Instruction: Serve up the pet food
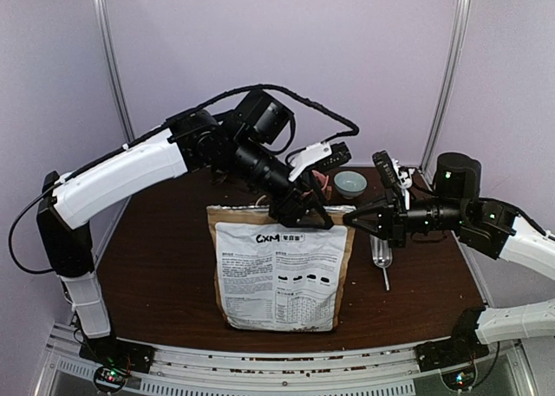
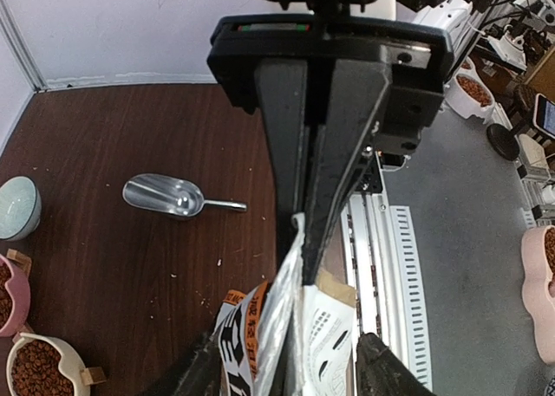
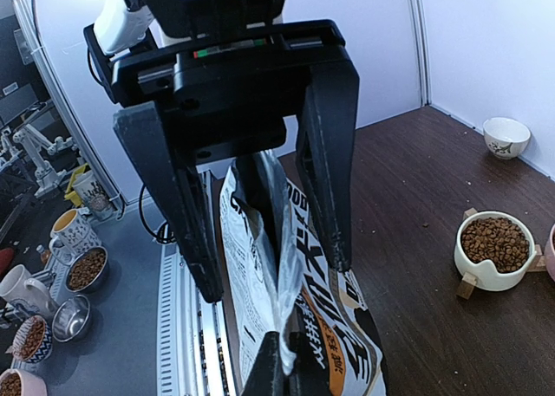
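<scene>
- From above: the printed white-grey and brown bag [image 1: 282,279] stands mid-table, its top edge running left-right. The left gripper [image 1: 305,212] is over its middle and the right gripper [image 1: 353,216] at its right corner.
- Left wrist: the right gripper is clamped on the bag's lip. An empty silver metal scoop [image 2: 165,195] lies to its left.
- Right wrist: the left gripper is spread wide, astride the lip. Reddish-brown kibble [image 3: 494,238] fills a white bowl [image 3: 479,273] on the far side.
</scene>
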Robot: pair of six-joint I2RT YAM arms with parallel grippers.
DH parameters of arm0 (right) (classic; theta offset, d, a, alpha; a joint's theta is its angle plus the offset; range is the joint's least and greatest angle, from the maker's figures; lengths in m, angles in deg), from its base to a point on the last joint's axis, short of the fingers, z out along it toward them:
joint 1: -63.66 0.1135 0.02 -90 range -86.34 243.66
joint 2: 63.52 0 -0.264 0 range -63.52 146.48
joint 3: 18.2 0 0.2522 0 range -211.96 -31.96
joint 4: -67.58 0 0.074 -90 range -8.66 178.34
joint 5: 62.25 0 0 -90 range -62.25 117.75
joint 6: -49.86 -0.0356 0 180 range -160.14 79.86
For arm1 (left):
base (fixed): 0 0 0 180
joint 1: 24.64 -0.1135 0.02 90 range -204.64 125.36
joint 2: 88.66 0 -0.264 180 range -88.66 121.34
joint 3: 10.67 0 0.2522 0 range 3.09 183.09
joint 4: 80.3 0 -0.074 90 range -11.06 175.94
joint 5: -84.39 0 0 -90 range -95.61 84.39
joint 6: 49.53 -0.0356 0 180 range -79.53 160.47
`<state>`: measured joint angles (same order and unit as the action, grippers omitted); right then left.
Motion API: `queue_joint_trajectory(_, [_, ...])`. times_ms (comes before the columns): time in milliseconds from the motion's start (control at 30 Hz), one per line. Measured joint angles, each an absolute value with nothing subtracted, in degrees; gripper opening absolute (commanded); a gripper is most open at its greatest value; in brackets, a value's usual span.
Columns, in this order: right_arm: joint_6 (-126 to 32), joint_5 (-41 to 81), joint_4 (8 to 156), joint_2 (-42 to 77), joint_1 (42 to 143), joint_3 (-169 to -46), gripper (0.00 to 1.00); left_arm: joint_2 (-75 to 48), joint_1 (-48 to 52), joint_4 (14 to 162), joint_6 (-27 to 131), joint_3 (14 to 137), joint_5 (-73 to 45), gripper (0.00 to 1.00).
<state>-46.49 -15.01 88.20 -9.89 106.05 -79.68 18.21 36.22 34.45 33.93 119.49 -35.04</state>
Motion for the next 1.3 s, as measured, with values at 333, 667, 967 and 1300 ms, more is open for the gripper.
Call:
queue_joint_trajectory(333, [-46.51,-15.19,88.17,-9.89,106.05,-79.68,0.0,20.07,36.61,32.59,32.46,122.7,-36.7,0.37])
queue_joint_trajectory(667, [-46.57,-15.82,88.15,-9.89,106.05,-79.68,0.0,22.01,36.92,30.41,31.15,124.16,-36.28,0.07])
queue_joint_trajectory(967, [-47.12,-16.17,87.93,-9.76,106.03,-79.68,0.02,22.03,36.92,29.67,30.65,124.84,-36.26,0.0])
queue_joint_trajectory(1300, [-49.13,-17.92,84.55,-8.01,105.99,-79.68,0.11,22.03,37.02,28.81,30.5,125.26,-36.28,0.0])
